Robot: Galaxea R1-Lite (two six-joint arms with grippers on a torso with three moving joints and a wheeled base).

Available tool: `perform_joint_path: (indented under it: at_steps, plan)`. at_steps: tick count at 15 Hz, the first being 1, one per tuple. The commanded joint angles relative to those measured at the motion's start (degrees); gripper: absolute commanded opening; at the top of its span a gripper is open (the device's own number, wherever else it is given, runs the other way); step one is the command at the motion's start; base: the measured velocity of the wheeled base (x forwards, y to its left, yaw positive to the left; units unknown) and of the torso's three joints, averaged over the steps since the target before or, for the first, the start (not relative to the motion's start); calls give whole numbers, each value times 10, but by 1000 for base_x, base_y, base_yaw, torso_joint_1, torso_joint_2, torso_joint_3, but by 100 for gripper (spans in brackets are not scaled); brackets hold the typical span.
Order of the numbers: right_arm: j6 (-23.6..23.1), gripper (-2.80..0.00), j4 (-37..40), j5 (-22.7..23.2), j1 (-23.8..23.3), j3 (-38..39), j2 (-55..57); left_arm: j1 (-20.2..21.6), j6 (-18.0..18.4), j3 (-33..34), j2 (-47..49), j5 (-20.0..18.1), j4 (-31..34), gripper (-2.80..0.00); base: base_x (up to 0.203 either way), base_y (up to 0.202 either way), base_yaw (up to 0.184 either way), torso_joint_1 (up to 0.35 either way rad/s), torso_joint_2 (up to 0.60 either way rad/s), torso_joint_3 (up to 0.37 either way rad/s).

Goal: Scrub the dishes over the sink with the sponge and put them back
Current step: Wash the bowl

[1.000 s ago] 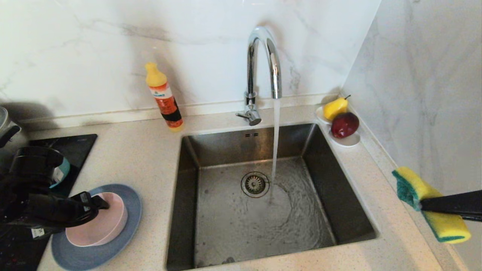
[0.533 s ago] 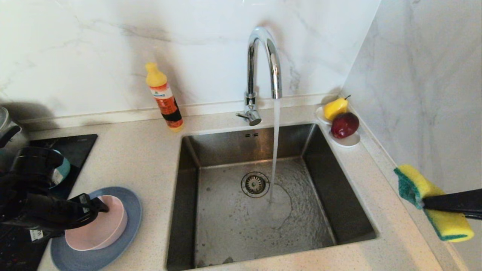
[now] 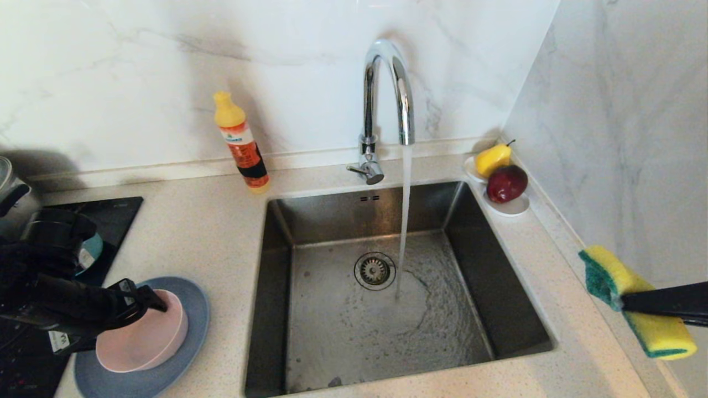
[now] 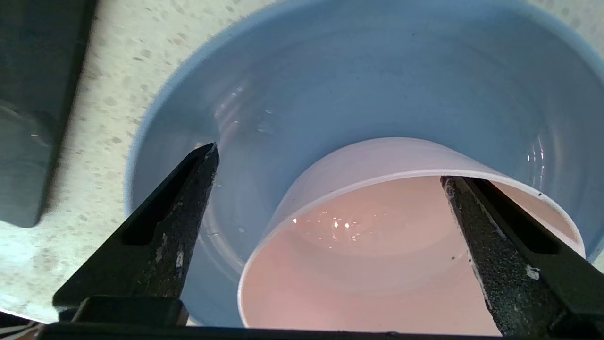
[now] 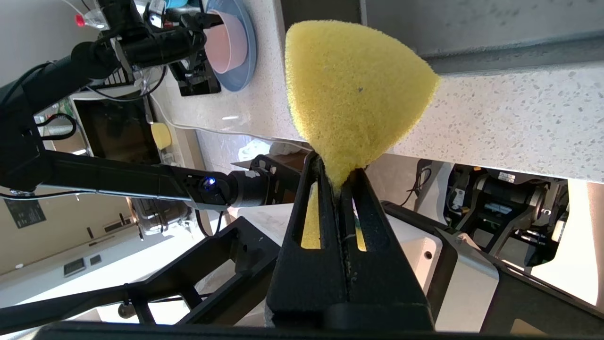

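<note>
The pale pink bowl (image 3: 145,334) sits on the slate-blue plate (image 3: 185,354) on the counter left of the sink (image 3: 487,265) and looks tipped toward my left arm. My left gripper (image 3: 152,301) is open at the bowl's far rim. In the left wrist view the left gripper (image 4: 328,165) straddles the pink bowl (image 4: 358,264): one finger is over the plate (image 4: 358,85) and the other inside the rim. The teal bowl (image 3: 91,251) peeks out behind that arm. Right of the sink, my right gripper (image 3: 622,301) is shut on the sponge (image 3: 608,271), above the counter. In the right wrist view the right gripper (image 5: 337,170) pinches the sponge (image 5: 354,85).
Water runs from the chrome tap (image 3: 387,94) into the basin near the drain (image 3: 374,271). A yellow-orange detergent bottle (image 3: 241,143) stands at the back. A white saucer (image 3: 511,207) with fruit sits in the back right corner. A black cooktop (image 3: 113,218) lies at left. A marble wall closes the right side.
My left gripper has shifted slightly toward the counter's front. The pink bowl has slid that way on the plate and tipped. The right arm and sponge have stayed still.
</note>
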Motion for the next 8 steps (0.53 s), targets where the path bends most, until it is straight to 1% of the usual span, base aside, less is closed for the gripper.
perform_joint_path:
  at_steps: [1, 4, 5, 6, 8]
  plan:
    - [2, -280, 1, 2, 0, 0, -1, 0, -2, 0, 7, -1, 0, 0, 0, 0, 0, 0, 0, 0]
    - [2, -280, 1, 2, 0, 0, 1, 1, -2, -4, 23, 1, -3, 0, 0, 0, 0, 0, 0, 0]
    - [2, -280, 1, 2, -1, 0, 1, 1, -2, -4, 26, 1, -7, -98, 0, 0, 0, 0, 0, 0]
    - [2, -280, 1, 2, 0, -1, 2, 2, -2, -5, 30, 2, -7, -280, 0, 0, 0, 0, 0, 0]
    - [3, -280, 1, 2, 0, -4, 5, 8, -1, -10, 29, 3, -6, -280, 0, 0, 0, 0, 0, 0]
